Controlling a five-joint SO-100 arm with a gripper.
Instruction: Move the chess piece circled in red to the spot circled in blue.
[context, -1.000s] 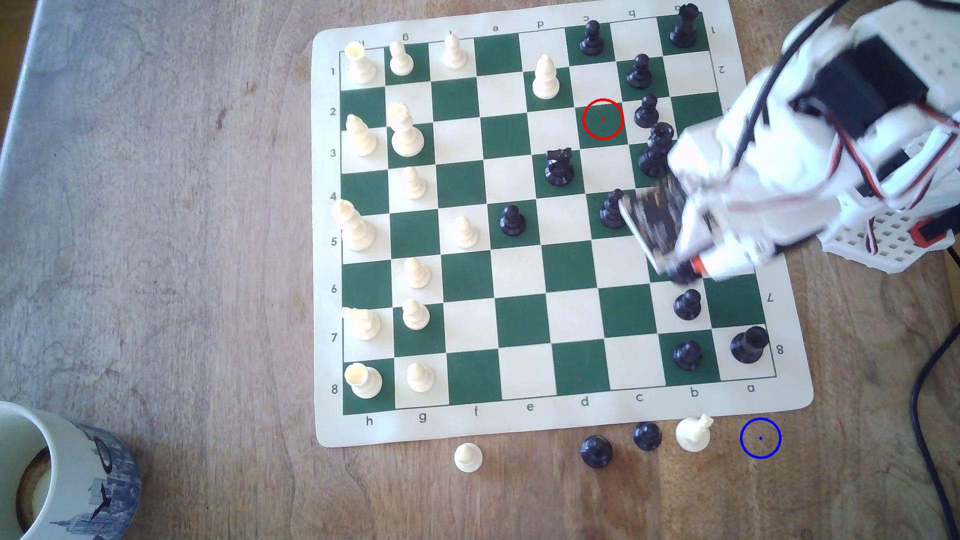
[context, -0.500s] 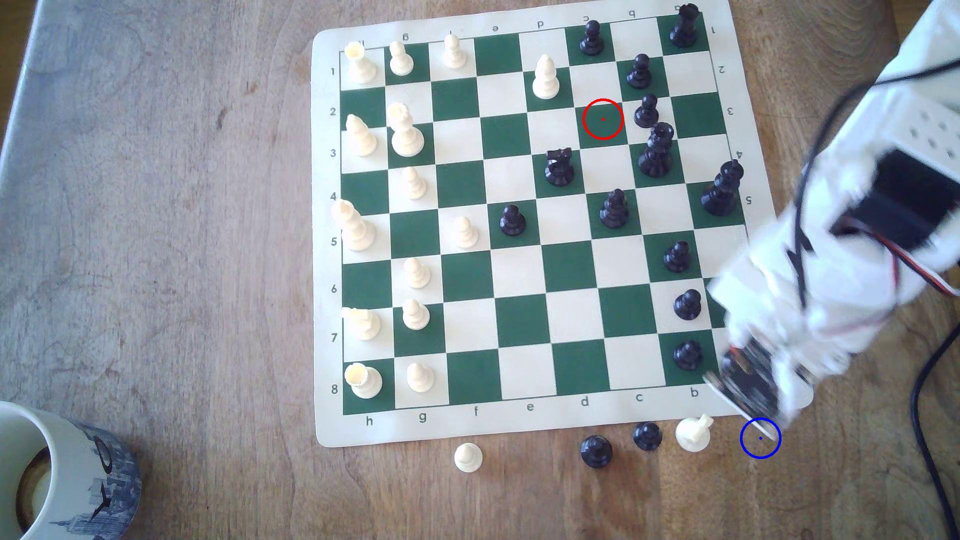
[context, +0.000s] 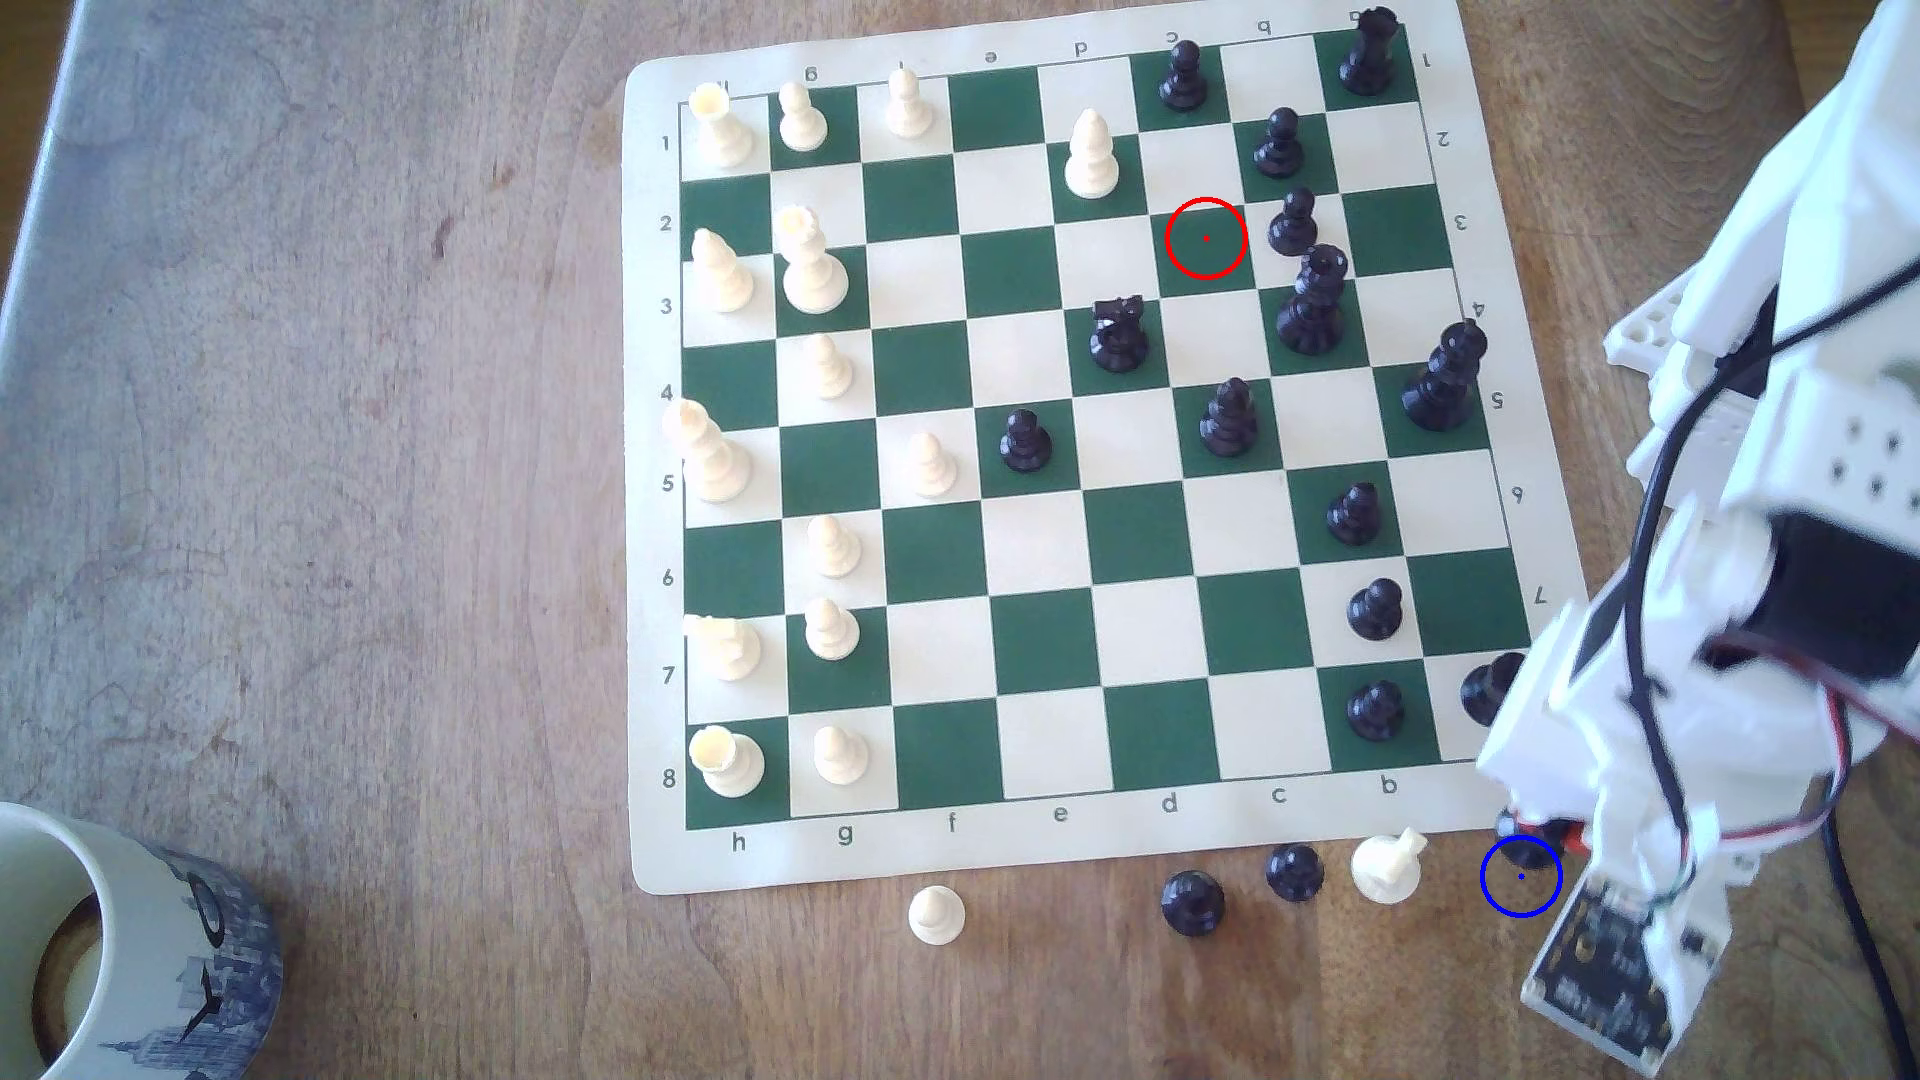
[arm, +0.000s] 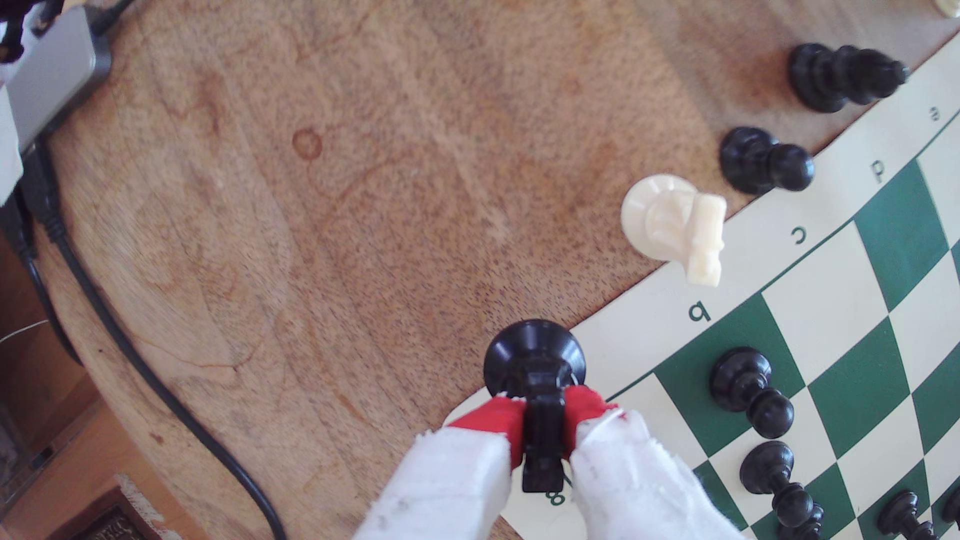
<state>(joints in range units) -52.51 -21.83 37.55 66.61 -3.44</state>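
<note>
End effector (arm: 543, 415) grips black knight (arm: 535, 363) by its head, base hanging at blue ring's (context: 1521, 876) 12 o'clock edge, ready for lowering.

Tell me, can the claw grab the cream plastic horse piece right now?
Probably not yet: the gripper is shut on the glossy black plastic knight. The cream plastic knight sits close, with bare wood between.

White knight (context: 1388, 868) beside blue ring (context: 1484, 891)
</note>
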